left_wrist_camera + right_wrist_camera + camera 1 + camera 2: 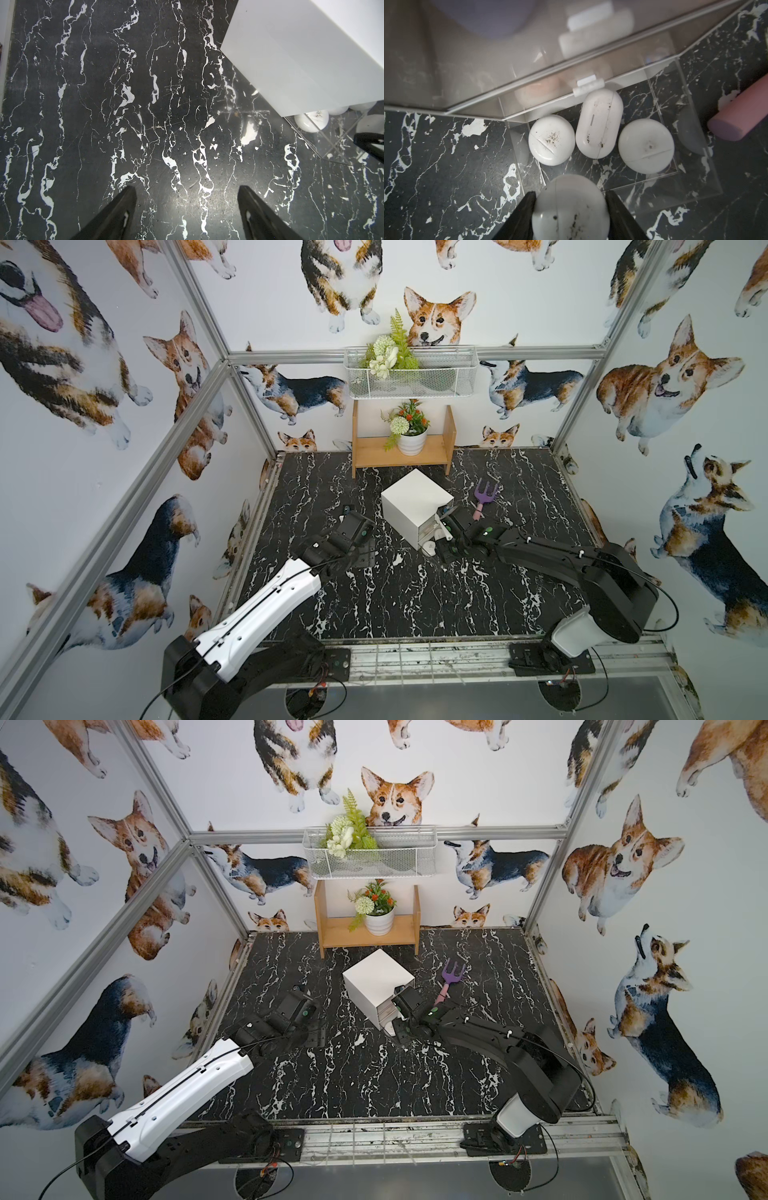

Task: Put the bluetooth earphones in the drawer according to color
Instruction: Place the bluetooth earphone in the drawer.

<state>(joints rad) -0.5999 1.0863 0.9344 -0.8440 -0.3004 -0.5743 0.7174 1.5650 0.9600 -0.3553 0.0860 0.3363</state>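
Note:
The drawer cabinet (415, 506) (376, 982), a white cube, stands mid-table with its clear bottom tray (691, 187) pulled out. Three white earphone cases (551, 140) (599, 122) (645, 146) lie side by side in that tray. My right gripper (571, 193) hovers over the tray's front edge, shut on another white case (571, 209). Behind the grey fronts above, a pink case (542, 87) and a lilac one (494, 16) show blurred. My left gripper (187, 193) (347, 516) hangs open over bare marble beside the cabinet's side (301, 58), nothing between its fingers.
A purple-and-pink toy fork (484, 497) lies right of the cabinet, its pink handle (737, 116) close to the tray. At the back stand a wooden shelf (365, 456) with a potted plant (411, 435) and a wire basket (440, 377) above. Metal frame posts edge the table.

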